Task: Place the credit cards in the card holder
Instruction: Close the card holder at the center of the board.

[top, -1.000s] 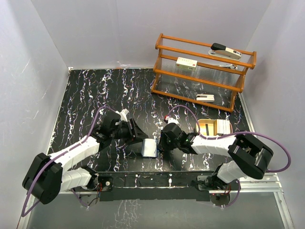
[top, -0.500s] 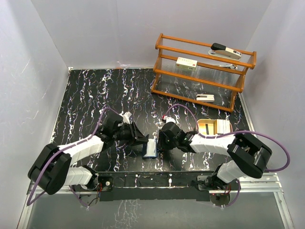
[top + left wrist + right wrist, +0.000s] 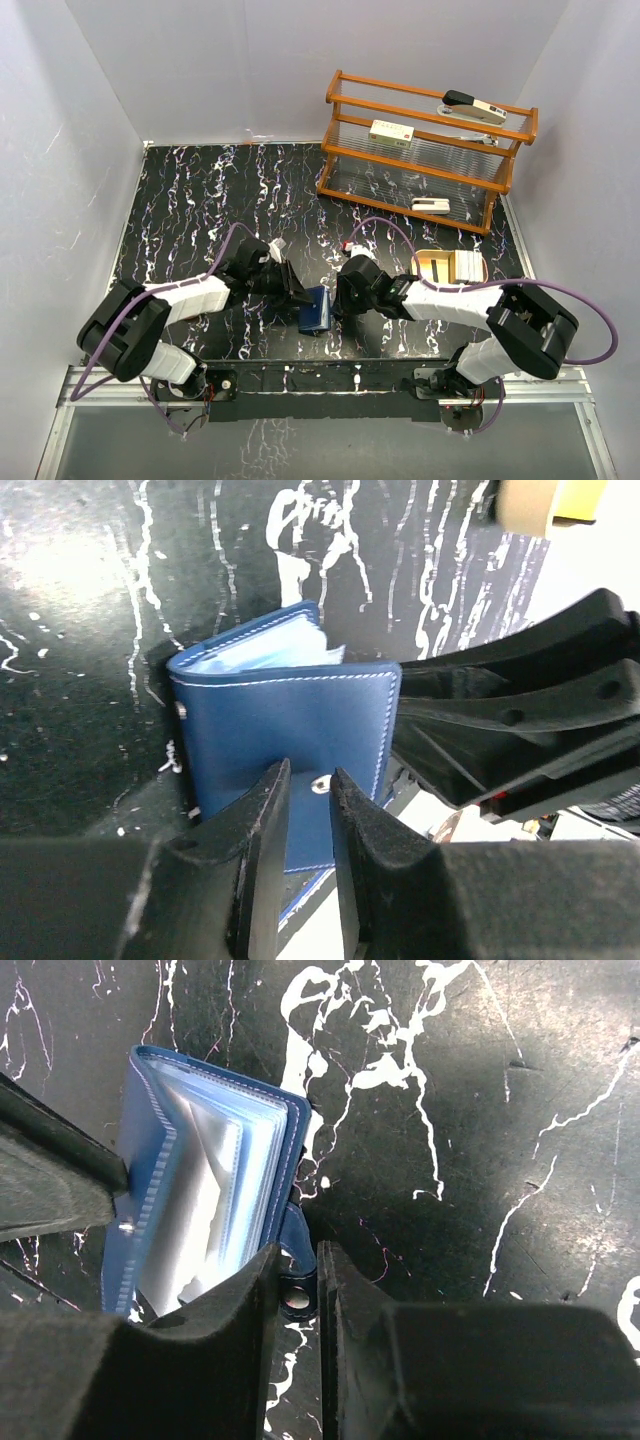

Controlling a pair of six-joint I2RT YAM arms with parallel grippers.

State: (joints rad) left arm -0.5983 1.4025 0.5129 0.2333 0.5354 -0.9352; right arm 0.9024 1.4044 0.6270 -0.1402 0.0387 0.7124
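The dark blue card holder (image 3: 316, 310) stands between my two grippers near the table's front edge, folded almost shut. In the left wrist view its blue cover (image 3: 280, 715) faces me. My left gripper (image 3: 310, 780) is close in front of the snap stud, jaws a narrow gap apart with nothing between them. In the right wrist view, clear sleeves show inside the card holder (image 3: 215, 1190). My right gripper (image 3: 298, 1260) is part open around its snap tab (image 3: 297, 1298). Pale flat pieces, likely the credit cards (image 3: 463, 265), lie in the beige tray (image 3: 482, 270).
A wooden rack (image 3: 420, 150) with white devices on its shelves stands at the back right. White walls close in the black marbled table (image 3: 200, 200) on three sides. The beige tray sits just behind my right arm.
The left gripper has moved right up to the card holder and narrowed its jaws. The holder has folded from showing its pale inside to showing its blue cover. The right gripper has barely moved.
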